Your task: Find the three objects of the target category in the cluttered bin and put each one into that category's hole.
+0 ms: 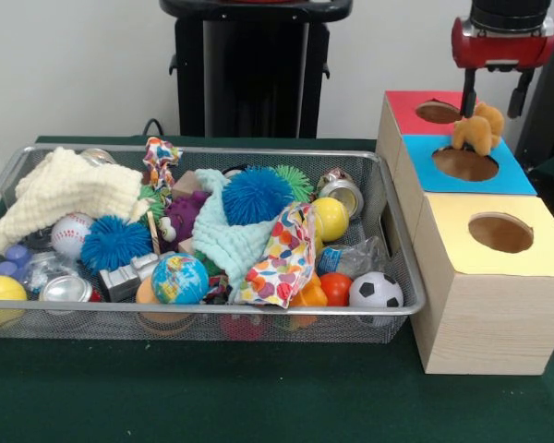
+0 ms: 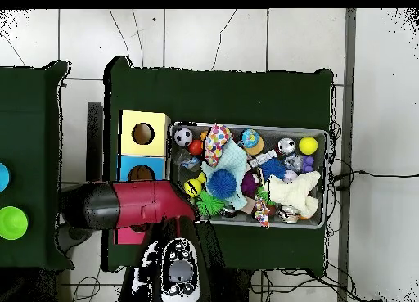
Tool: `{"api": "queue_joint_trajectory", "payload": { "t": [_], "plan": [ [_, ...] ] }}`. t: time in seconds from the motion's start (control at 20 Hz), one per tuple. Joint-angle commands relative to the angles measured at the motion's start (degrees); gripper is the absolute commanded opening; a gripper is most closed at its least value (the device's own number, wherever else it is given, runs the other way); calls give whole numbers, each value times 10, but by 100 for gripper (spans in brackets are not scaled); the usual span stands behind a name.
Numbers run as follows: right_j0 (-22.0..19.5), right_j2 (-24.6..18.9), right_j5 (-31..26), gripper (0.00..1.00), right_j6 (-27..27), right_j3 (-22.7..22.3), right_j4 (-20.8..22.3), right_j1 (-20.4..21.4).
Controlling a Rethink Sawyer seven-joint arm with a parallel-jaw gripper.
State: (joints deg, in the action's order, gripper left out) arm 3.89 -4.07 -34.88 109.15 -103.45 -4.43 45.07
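Observation:
An orange-brown furry toy [image 1: 478, 131] is at the far rim of the round dark hole [image 1: 464, 164] in the blue-topped box [image 1: 512, 175]. I cannot tell if it hangs or rests there. My gripper [image 1: 494, 109] is directly above the toy and touches its top. The silver wire mesh bin [image 1: 212, 149] lies to the left, full of clutter. A purple plush thing [image 1: 186, 214] shows in its middle. No pale yellow duck shows. In the overhead view my red arm [image 2: 135, 205] covers part of the blue box [image 2: 143, 169], and the bin [image 2: 323, 133] lies to its right.
The red-topped box [image 1: 411, 113] stands behind the blue one and the yellow-topped box [image 1: 462, 217] in front. The bin holds blue puffballs [image 1: 256, 194], a soccer ball [image 1: 376, 291], a globe ball [image 1: 179, 279], a cream knitted cloth [image 1: 65, 189] and a heart-print cloth [image 1: 282, 258].

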Motion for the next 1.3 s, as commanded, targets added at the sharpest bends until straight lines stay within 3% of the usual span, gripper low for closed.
{"api": "queue_joint_trajectory", "payload": {
  "t": [0.05, 0.25, 0.7, 1.3],
  "plan": [
    [29, 0, -85, 100, 99, 86, 3, -45],
    [41, 3, -79, 100, 109, 112, -6, -77],
    [53, 1, -32, 100, 115, 96, -26, -96],
    [66, 11, -12, 100, 117, 109, -25, -118]
  ]
}}
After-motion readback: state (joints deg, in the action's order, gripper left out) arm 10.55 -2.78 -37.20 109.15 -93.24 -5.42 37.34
